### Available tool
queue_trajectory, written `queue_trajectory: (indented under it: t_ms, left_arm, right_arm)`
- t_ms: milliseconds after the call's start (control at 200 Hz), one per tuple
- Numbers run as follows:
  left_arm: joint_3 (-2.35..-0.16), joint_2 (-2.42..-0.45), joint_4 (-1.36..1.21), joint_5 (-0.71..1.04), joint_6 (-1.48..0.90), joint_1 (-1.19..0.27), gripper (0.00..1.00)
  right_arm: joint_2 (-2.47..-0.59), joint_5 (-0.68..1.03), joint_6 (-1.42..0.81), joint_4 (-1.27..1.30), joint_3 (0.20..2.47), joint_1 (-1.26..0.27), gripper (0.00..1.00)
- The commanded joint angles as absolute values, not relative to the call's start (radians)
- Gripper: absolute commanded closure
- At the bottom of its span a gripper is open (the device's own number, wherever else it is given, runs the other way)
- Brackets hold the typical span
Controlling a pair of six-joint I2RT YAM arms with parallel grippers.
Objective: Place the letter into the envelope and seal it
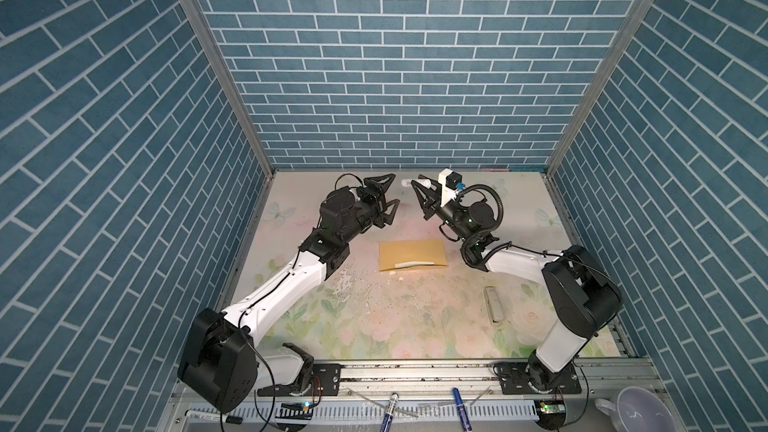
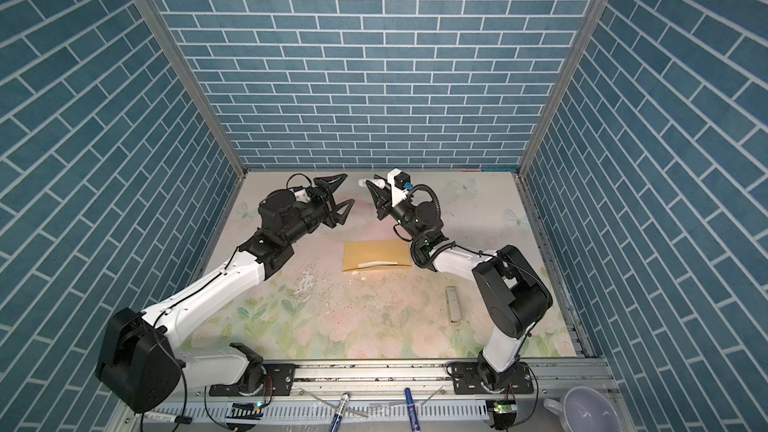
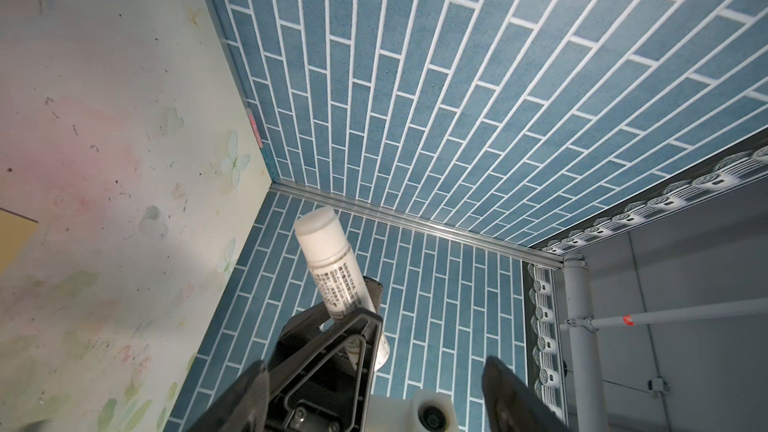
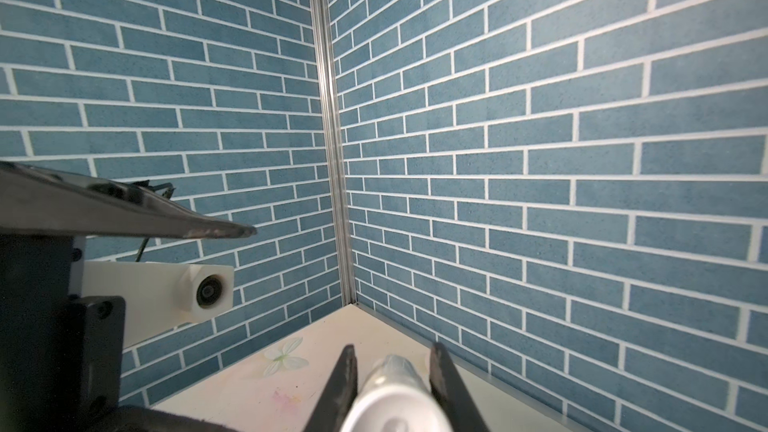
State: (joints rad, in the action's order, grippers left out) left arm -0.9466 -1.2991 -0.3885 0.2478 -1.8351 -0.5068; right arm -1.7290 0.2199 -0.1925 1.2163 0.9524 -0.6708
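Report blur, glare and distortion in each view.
Both top views: the wide-angle lens bends the brick walls; the envelope is sharp. Left wrist view: the white tube is sharp, its cap washed out; the left gripper's jaws blur at the edge. Right wrist view: the tube, close to the lens in the right gripper, is blurred and overexposed; bricks are sharp.

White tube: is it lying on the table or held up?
Held up: the right fingers pinch the white tube above the table.
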Motion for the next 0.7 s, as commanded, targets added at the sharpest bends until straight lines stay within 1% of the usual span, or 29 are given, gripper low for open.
queue_trajectory:
  t_ms: [0,315,505,615,695]
  left_arm:
    - [-0.973,-1.317,-0.418,0.238,-1.875,-0.511,0.22]
    - [-0.989,-1.361,-0.476,0.233,-1.940,-0.515,0.30]
    - [-0.998,-1.389,-0.518,0.234,-1.966,-0.515,0.37]
    - [-1.002,-1.401,-0.532,0.235,-1.977,-0.515,0.44]
    - [-1.000,-1.406,-0.543,0.232,-1.984,-0.516,0.45]
  right_arm:
    - [-1.754,0.242,-0.238,1.347,1.009,-0.684,1.00]
    - [-1.794,0.250,-0.254,1.396,1.029,-0.712,1.00]
    - [-1.804,0.258,-0.255,1.397,1.037,-0.730,1.00]
    - [-1.809,0.258,-0.255,1.398,1.038,-0.736,1.00]
    - [-1.812,0.258,-0.255,1.397,1.036,-0.741,1.00]
